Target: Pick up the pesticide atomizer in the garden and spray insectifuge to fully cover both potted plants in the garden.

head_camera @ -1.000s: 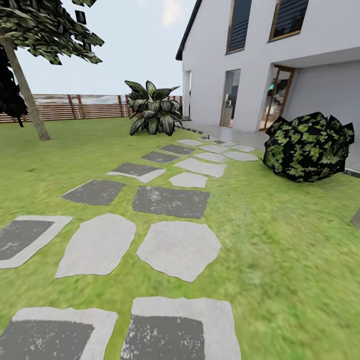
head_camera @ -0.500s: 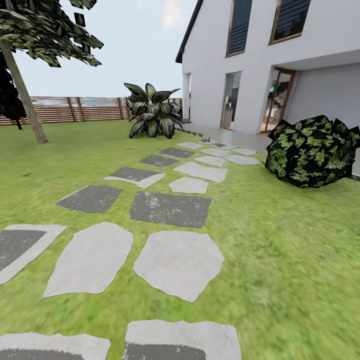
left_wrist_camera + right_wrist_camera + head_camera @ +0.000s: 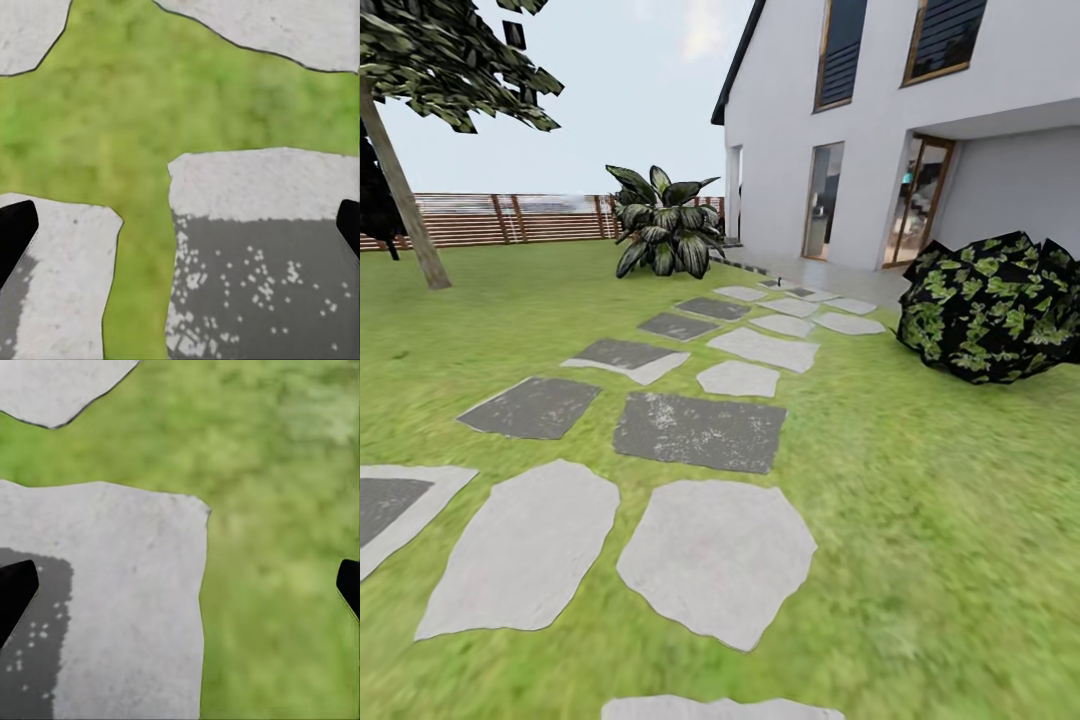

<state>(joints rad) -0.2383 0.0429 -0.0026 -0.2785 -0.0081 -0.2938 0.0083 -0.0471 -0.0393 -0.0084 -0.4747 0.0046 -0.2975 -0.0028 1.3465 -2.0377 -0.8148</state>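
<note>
Stepping stones (image 3: 700,430) nearer, perhaps.

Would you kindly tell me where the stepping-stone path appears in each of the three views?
Head view: the stepping-stone path runs from the bottom edge up the middle toward the house.
Left wrist view: its slabs surround a grass gap.
Right wrist view: a large slab lies beside grass.
Shared landmark: the green lawn between the slabs.

Head view faces along the stepping stones (image 3: 700,430) toward the house (image 3: 900,120); both wrist views look closely down on them.
</note>
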